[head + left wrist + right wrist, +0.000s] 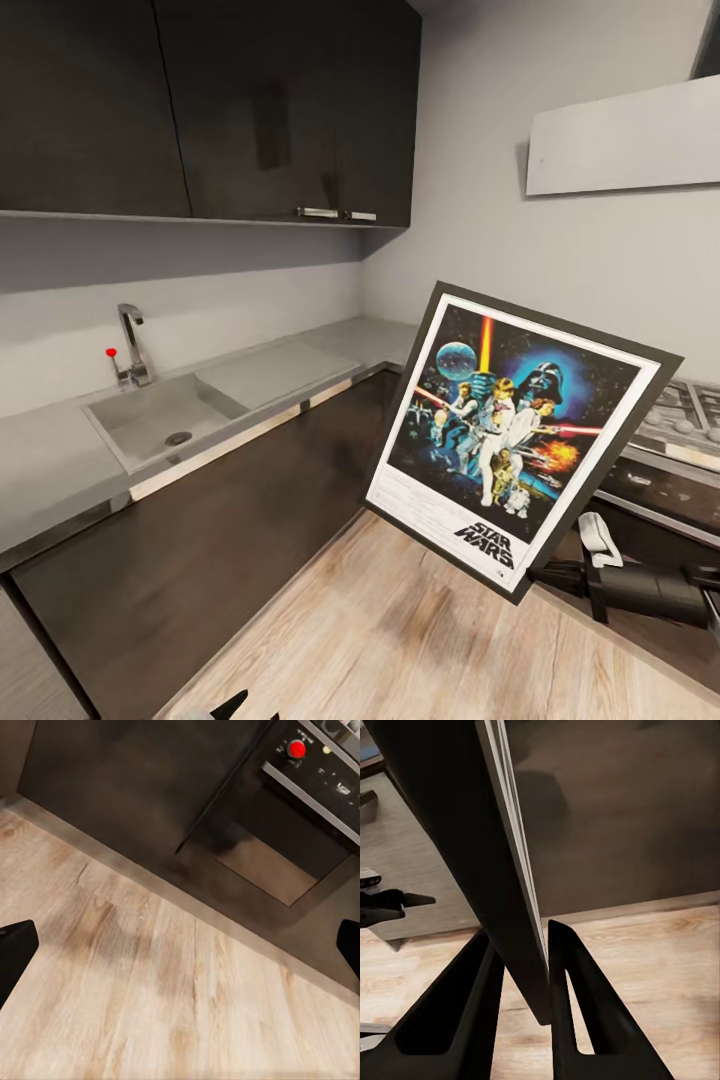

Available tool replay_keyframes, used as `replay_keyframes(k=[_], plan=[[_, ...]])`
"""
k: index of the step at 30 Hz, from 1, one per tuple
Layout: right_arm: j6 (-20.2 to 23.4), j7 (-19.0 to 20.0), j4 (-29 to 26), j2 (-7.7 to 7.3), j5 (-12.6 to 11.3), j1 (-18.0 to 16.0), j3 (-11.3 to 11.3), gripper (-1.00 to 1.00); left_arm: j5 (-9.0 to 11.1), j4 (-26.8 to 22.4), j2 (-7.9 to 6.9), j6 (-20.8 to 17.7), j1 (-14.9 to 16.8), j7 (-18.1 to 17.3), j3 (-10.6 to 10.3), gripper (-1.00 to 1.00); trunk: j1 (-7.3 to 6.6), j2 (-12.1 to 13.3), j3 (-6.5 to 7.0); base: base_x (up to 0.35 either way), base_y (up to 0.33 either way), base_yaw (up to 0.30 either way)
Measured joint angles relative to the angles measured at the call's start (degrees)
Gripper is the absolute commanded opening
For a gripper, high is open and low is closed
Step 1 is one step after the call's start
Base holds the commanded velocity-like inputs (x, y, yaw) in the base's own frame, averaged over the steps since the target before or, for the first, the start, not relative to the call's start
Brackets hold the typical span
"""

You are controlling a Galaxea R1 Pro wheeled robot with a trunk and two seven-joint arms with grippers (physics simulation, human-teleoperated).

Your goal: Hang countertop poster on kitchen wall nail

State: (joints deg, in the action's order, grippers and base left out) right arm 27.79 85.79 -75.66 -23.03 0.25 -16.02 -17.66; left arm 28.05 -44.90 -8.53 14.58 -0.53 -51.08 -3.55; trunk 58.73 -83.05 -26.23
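Note:
The Star Wars poster [510, 435] hangs in the air in front of me, tilted, its picture side facing the head camera. My right gripper [545, 578] is shut on its lower corner. In the right wrist view both fingers [577, 997] clamp the poster's thin edge [510, 870]. My left gripper [180, 952] is low over the wooden floor, its two fingertips [15, 952] wide apart and holding nothing. The grey kitchen countertop [60, 470] runs along the left wall and round the corner. The wall nails are out of view.
The sink [160, 415] and chrome tap [133, 345] are set in the worktop at left. The gas hob [690, 405] sits at right under a pale hood [625, 140]. Dark upper cabinets [200, 100] hang above. The oven front [262, 862] is close to my right arm. Wooden floor [400, 640] lies below.

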Motion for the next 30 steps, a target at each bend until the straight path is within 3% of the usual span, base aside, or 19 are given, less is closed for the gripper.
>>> replay_keyframes(k=[6, 30], plan=[[0.0, 0.0, 0.0, 0.01, -0.1, 0.2, -0.1, -1.0, 0.0, 0.1, -0.01, -0.1, 0.0, 0.1, 0.0, 1.0, 0.0, 0.0, -0.06, 0.0, 0.0, 0.0], [-0.2, -0.2, 0.4, 0.02, 0.0, 0.2, 0.0, -1.0, 0.0, 0.0, 0.02, -0.1, 0.0, 0.1, 0.1, 1.0, -5.27, 9.6, 3.35, 0.0, 0.0, 0.0]])
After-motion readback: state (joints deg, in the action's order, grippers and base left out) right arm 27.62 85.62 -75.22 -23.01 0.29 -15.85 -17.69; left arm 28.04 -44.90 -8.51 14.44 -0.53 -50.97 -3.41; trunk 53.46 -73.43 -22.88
